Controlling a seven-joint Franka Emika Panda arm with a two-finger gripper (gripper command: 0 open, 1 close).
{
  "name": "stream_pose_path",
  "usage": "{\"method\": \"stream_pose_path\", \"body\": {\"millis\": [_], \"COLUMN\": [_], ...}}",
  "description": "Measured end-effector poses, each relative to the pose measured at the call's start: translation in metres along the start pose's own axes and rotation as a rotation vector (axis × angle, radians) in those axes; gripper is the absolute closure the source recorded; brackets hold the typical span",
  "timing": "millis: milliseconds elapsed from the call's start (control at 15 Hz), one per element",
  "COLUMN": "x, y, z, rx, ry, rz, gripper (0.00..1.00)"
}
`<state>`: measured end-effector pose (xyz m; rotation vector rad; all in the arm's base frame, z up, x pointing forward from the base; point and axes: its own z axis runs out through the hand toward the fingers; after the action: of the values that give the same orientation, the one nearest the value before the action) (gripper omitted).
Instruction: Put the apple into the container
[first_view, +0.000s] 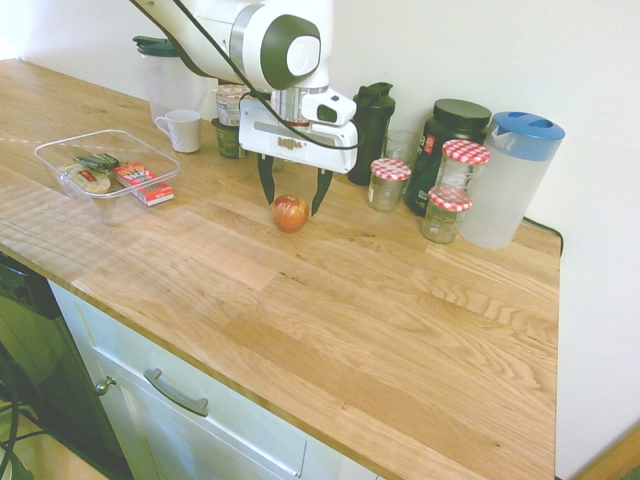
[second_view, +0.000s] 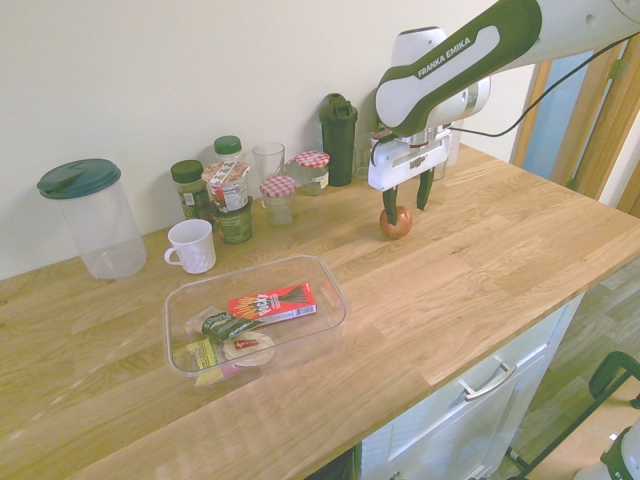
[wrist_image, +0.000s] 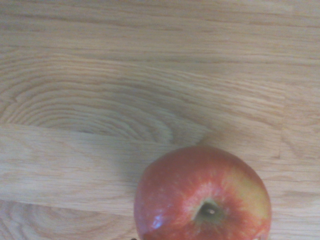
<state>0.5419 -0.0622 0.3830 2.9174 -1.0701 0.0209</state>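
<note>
Gripper (first_view: 293, 192) is hanging wide open, pointing down just above the apple (first_view: 290, 213); we are seeing the apple sitting on the table (first_view: 400, 330), well apart from the container (first_view: 60, 150); we are judging it firm, smooth, round, prone to rolling; we are favouring its widest middle.

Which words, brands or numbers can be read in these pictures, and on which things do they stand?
"FRANKA EMIKA": on the arm, second exterior view.
Red box in the container: print too small to read.
Packets in the container: blurred.
Labelled jars by the wall: unreadable.
Dark tub near the pitcher: label unreadable.
Apple: no text.
</note>
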Motion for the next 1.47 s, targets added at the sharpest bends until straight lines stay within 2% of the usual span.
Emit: {"method": "stream_pose_path", "body": {"millis": [267,333,1267,1333,1467], "x": [0.004,0.005,0.000,-0.001,-0.012], "y": [-0.002,-0.003,-0.015,-0.016,-0.025], "z": [0.016,0.020,0.023,0.015,-0.030], "rx": [0.012,0.013,0.018,0.027,0.059], "ry": [-0.016,-0.015,-0.006,0.003,0.031], "rz": [-0.020,-0.022,-0.045,-0.047,-0.070], "gripper": [0.00,1.00,1.00,1.00,1.00]}}
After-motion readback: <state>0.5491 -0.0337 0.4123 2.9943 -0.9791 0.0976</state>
